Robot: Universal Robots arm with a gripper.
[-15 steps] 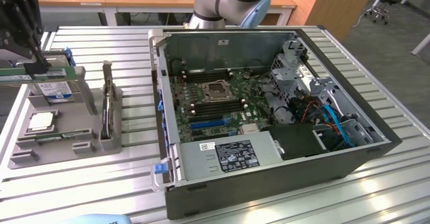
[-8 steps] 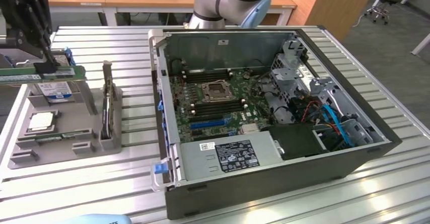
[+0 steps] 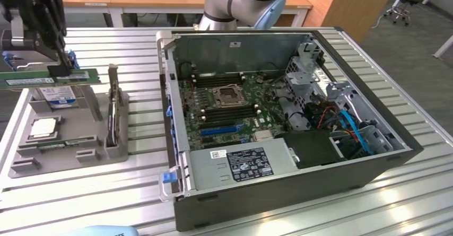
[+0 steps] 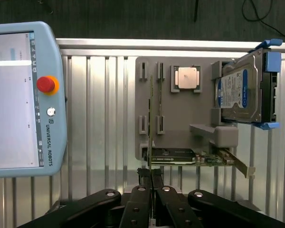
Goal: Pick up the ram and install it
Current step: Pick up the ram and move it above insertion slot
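The ram [image 3: 50, 78], a long green stick, hangs level above the grey parts tray [image 3: 92, 114] at the exterior view's left. My gripper [image 3: 63, 69] is shut on it from above. In the wrist view the ram [image 4: 150, 118] appears edge-on as a thin line running out from my gripper [image 4: 151, 175], whose black fingers [image 4: 143, 183] press together on it. The open computer case [image 3: 283, 183] lies to the exterior view's right, with its motherboard [image 3: 226, 114] and dark memory slots [image 3: 234, 110] beside the processor socket [image 3: 228, 95].
The tray holds a blue-labelled hard drive [image 4: 240, 90], a silver processor chip [image 4: 187, 78], a second green stick [image 3: 60, 145] and an upright card [image 3: 113, 108]. A teach pendant [image 4: 19, 99] lies on the slatted table beside the tray. The arm's base [image 3: 237, 2] stands behind the case.
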